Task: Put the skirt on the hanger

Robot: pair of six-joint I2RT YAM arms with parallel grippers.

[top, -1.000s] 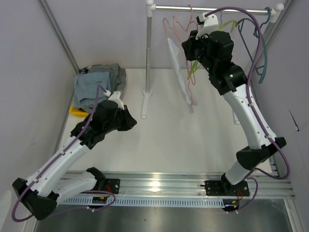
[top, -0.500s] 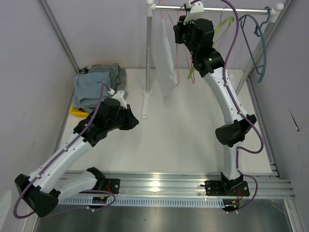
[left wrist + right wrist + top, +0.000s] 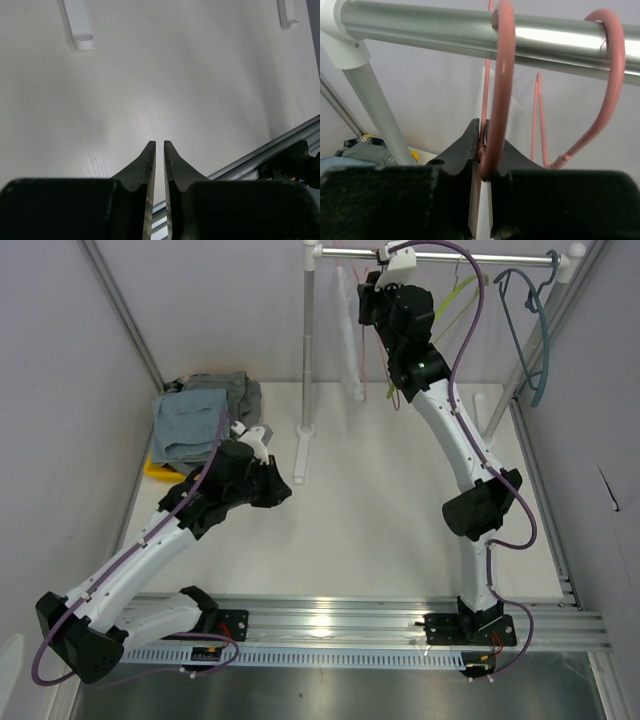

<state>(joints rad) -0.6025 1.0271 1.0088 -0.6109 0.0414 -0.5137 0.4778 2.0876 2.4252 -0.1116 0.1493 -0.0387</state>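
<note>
right wrist | right gripper (image 3: 481,122) jaws pinched on the pink hanger (image 3: 502,75) just below its hook | hook looped over the silver rail (image 3: 435,27) | second pink hook (image 3: 615,75) on the rail, farther right | white skirt (image 3: 520,112) hanging behind | pole (image 3: 375,110) slanting down from white joint (image 3: 340,35) | pile of clothes (image 3: 355,150) lower left

Hanger (image 3: 501,75) on rail (image 3: 450,257) (rear), clothes pile (image 3: 200,415) left of stand (image 3: 308,340)

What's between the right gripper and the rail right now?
Only the hanger: the right gripper pinches its hook, which loops over the rail. The right wrist view shows it.
</note>
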